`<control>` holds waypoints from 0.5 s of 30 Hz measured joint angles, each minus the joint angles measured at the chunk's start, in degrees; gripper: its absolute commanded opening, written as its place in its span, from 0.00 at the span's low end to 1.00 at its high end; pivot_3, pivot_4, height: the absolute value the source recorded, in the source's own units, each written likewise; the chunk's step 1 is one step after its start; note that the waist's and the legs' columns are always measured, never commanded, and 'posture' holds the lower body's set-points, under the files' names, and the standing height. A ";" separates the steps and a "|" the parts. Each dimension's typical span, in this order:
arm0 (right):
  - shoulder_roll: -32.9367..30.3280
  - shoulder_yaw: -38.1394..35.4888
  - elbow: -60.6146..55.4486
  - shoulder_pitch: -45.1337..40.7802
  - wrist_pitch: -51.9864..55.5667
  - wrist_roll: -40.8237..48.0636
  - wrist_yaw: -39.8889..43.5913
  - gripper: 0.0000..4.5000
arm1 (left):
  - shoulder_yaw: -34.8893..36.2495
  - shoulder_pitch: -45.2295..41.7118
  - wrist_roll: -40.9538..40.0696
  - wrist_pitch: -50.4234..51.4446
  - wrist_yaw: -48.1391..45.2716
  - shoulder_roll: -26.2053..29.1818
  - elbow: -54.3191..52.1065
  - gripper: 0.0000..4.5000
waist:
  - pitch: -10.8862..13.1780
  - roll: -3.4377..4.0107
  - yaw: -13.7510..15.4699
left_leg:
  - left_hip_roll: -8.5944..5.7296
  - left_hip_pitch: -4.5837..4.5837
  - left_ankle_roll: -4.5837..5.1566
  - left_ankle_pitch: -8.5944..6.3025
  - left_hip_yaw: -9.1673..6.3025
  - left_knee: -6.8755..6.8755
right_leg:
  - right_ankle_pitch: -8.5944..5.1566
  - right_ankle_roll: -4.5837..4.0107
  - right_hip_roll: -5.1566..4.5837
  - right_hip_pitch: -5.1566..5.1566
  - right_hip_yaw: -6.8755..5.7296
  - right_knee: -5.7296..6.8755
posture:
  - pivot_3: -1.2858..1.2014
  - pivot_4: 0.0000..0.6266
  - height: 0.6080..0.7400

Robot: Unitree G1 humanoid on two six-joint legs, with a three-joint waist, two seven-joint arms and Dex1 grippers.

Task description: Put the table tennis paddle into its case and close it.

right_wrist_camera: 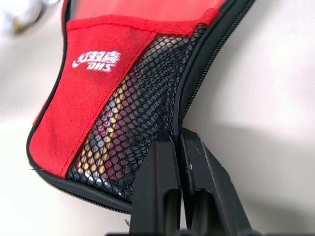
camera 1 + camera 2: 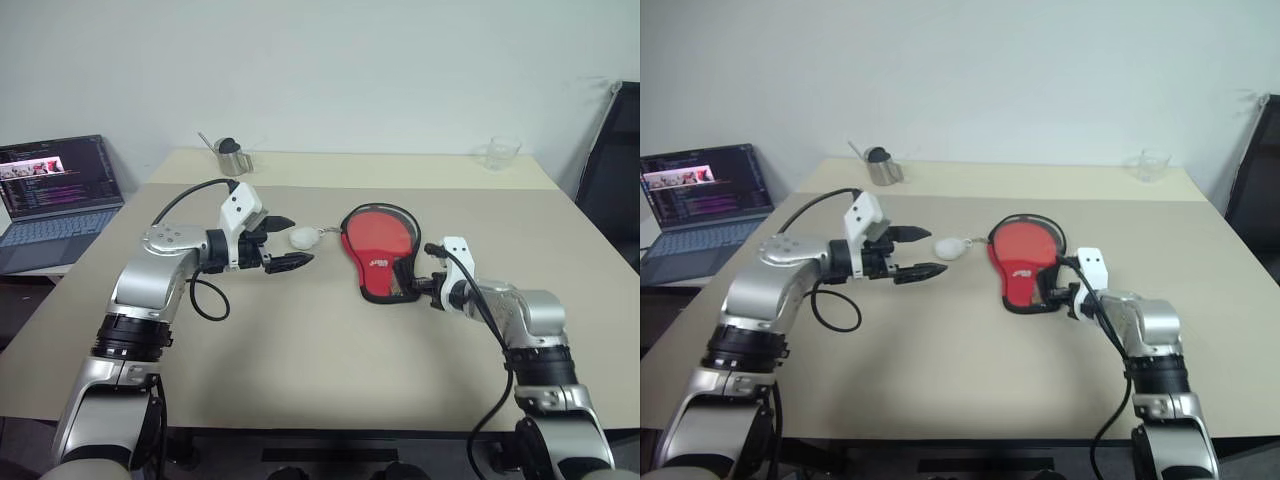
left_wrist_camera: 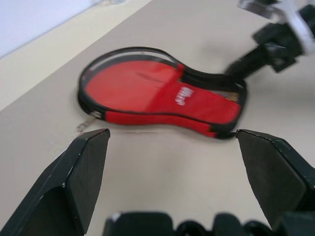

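From my end this looks like an office or small meeting room. I see two pale beige tables (image 2: 300, 340) pushed together against a plain white wall (image 2: 350, 60), an open laptop (image 2: 55, 195) showing code on a side surface, a black office chair (image 2: 612, 170), a metal cup (image 2: 234, 156) and a glass (image 2: 500, 152).

My left tool (image 2: 283, 243) held level, fingers spread wide, my right tool (image 2: 424, 286) low, angled down, fingers pressed together
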 measured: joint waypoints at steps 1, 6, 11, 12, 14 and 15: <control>-0.28 0.14 -2.34 1.19 1.49 0.49 0.13 0.00 | -0.24 -0.45 0.04 -0.20 -0.35 -0.08 0.40 1.00 | 0.00 0.00 0.00 | 0.00 0.00 0.00 0.00 0.00 0.00 | 0.00 0.00 0.00 0.00 0.00 0.00 | 0.52 0.24 1.00; -1.12 -0.18 -14.01 7.00 8.99 2.70 0.04 0.00 | -1.49 -2.07 0.61 -1.51 -1.54 -0.94 3.68 1.00 | 0.00 0.00 0.03 | 0.00 0.00 0.00 0.00 -0.03 -0.01 | -0.01 -0.01 0.01 0.01 -0.04 -0.02 | 0.52 0.24 1.00; -0.79 -2.22 -25.60 13.27 16.98 5.22 -0.18 0.00 | -2.42 -3.73 1.24 -3.16 -2.85 -2.16 6.20 1.00 | -0.01 -0.02 0.06 | -0.01 -0.01 0.00 0.00 -0.03 0.00 | -0.01 0.00 0.00 0.03 -0.04 -0.04 | 0.52 0.24 1.00; -0.58 -2.67 -27.37 14.41 18.28 5.76 -0.20 0.00 | -2.54 -3.95 1.29 -3.48 -3.22 -2.26 6.38 1.00 | -0.01 -0.02 0.06 | -0.01 -0.01 0.00 0.00 -0.04 0.00 | -0.01 -0.01 0.00 0.03 -0.04 -0.05 | 0.52 0.24 1.00; 0.39 -3.62 -30.62 16.22 20.71 6.17 -0.30 0.00 | -2.74 -4.50 1.38 -3.86 -3.99 -2.44 7.15 1.00 | -0.01 -0.02 0.06 | -0.01 0.00 0.00 0.00 -0.04 0.01 | -0.01 -0.01 0.00 0.03 -0.04 -0.04 | 0.52 0.24 1.00; 0.83 -3.99 -31.97 17.01 21.61 6.25 -0.40 0.00 | -2.90 -4.74 1.48 -4.02 -4.25 -2.64 7.70 1.00 | -0.01 -0.02 0.04 | 0.00 0.01 0.00 0.00 -0.04 0.01 | -0.01 -0.01 0.00 0.04 -0.04 -0.04 | 0.52 0.24 1.00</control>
